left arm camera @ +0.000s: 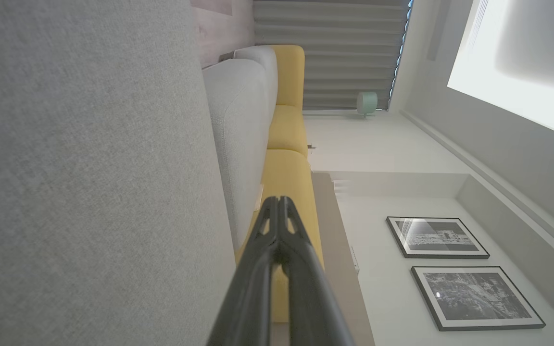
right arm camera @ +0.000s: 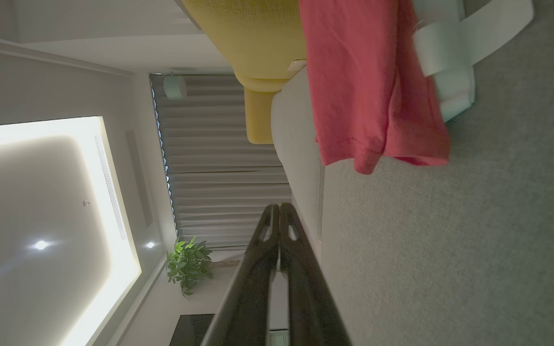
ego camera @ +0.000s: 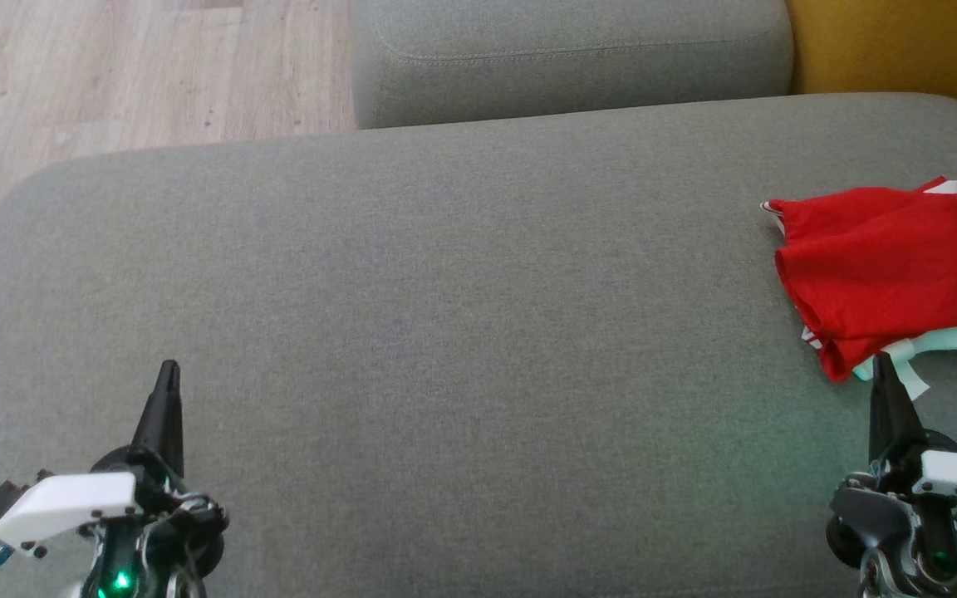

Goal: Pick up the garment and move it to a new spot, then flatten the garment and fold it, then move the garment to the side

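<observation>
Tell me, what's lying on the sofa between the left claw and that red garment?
Nothing but bare grey cushion, as the head view shows, between the left claw and the red garment.

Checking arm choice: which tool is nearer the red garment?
Right. The right tool is at the near edge of the red garment; the left tool is far across the cushion.

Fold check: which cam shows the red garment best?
Head view: red garment lies nearly whole at the right end of the grey cushion, clipped by the frame. Right wrist view gives a close, cropped look at one end. Left wrist view looks along the cushion.
</observation>
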### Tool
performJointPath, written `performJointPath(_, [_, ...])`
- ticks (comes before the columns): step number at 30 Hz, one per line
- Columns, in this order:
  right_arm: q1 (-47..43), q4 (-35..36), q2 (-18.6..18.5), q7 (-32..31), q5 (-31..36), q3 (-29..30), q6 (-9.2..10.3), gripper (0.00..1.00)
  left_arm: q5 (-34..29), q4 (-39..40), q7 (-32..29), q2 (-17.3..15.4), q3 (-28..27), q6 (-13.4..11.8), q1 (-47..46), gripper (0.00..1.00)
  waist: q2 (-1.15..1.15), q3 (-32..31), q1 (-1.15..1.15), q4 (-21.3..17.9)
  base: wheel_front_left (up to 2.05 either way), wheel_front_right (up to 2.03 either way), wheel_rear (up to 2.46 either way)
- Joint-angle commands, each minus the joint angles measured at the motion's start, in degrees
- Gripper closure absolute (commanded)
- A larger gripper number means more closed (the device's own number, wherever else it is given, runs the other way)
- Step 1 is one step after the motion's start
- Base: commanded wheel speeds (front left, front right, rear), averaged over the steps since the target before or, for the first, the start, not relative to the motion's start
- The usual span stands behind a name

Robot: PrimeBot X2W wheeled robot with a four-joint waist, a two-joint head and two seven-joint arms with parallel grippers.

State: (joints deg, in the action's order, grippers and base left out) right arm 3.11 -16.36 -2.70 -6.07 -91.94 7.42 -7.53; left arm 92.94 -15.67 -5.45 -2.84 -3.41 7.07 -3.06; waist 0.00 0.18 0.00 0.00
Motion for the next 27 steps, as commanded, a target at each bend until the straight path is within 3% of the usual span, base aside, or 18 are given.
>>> performJointPath(1, [3.05,2.35,-0.39,-0.22,-0.42,-1.14,0.04,1.00,-0.01,1.65,-0.30,-0.72,-2.19,0.42,-3.05,1.00,0.00,0.00,0.00,0.00,0.00,0.00,0.00])
performJointPath(27, [3.06,2.35,-0.31,-0.31,-0.33,-1.03,0.04,1.00,-0.27,1.64,-0.55,-0.50,-2.50,0.42,-3.08,1.00,0.00,0.00,0.00,0.00,0.00,0.00,0.00])
